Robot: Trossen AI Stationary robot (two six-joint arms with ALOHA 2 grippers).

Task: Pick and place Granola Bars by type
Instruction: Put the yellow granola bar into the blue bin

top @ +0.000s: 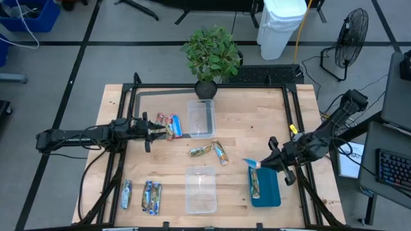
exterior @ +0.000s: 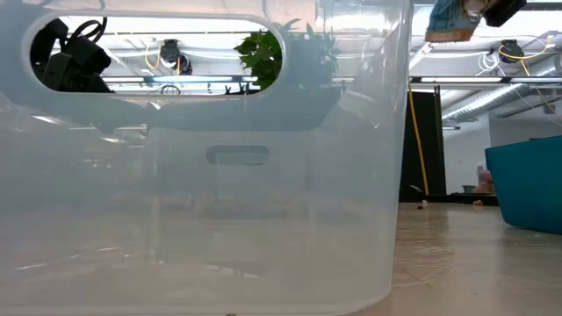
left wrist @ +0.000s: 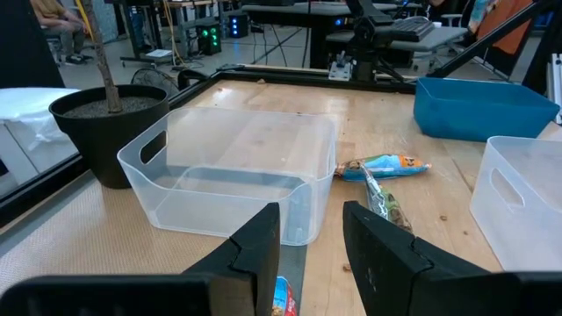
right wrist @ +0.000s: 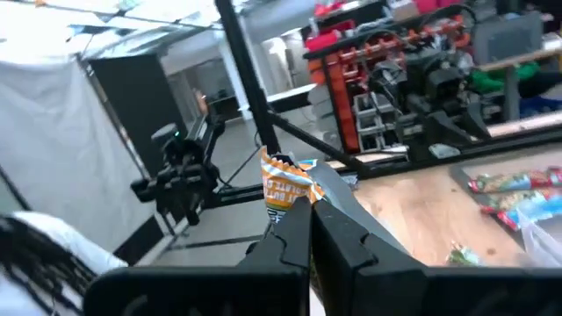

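Crinkly foil bar (right wrist: 283,183) pinched in right hand (top: 257,165) — left hand (top: 156,130) parted, empty.

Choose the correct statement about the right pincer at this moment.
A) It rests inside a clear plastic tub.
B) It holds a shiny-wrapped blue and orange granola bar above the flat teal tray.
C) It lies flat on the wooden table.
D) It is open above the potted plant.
B: the right pincer grips a shiny-wrapped blue and orange granola bar at the flat teal tray's upper edge.
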